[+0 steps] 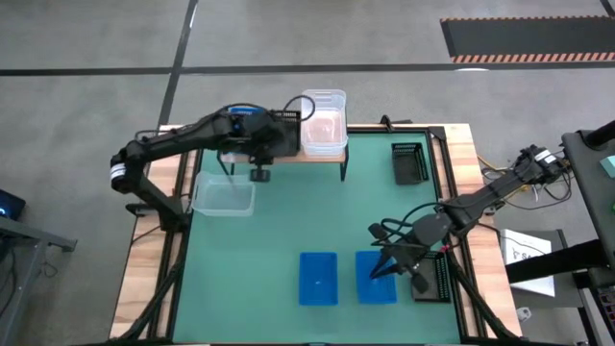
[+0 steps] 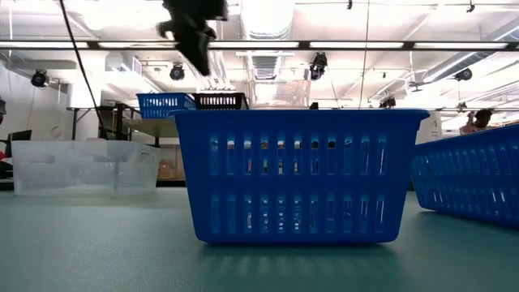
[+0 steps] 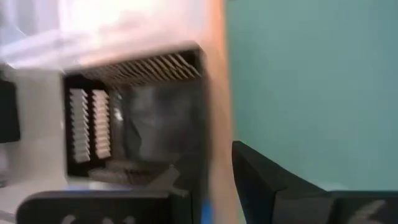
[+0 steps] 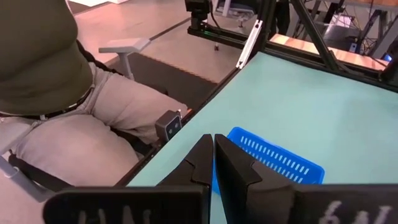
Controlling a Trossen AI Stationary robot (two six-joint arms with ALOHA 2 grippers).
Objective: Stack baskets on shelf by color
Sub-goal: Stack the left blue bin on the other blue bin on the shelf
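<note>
We saw a grey concrete floor [image 1: 86, 38] crossed by dark seams around the table, with a black mat edged in orange-striped tape [image 1: 527, 38] at the far right. Level across the table, the ceiling carried long fluorescent light strips [image 2: 389, 45] and exposed ducting [image 2: 268, 61]. A seated person [image 4: 56, 93] wore beige trousers.

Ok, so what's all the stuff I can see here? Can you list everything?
blue baskets: three, blue, two near the table's front, one on the shelf
black baskets: three, black, two along the right side, one on the shelf
clear baskets: at least two, see-through, one at the left, the rest on the shelf
person: one, sitting beside the table
left pincer: dark, over the shelf
right pincer: dark, shut, above a blue basket
</note>
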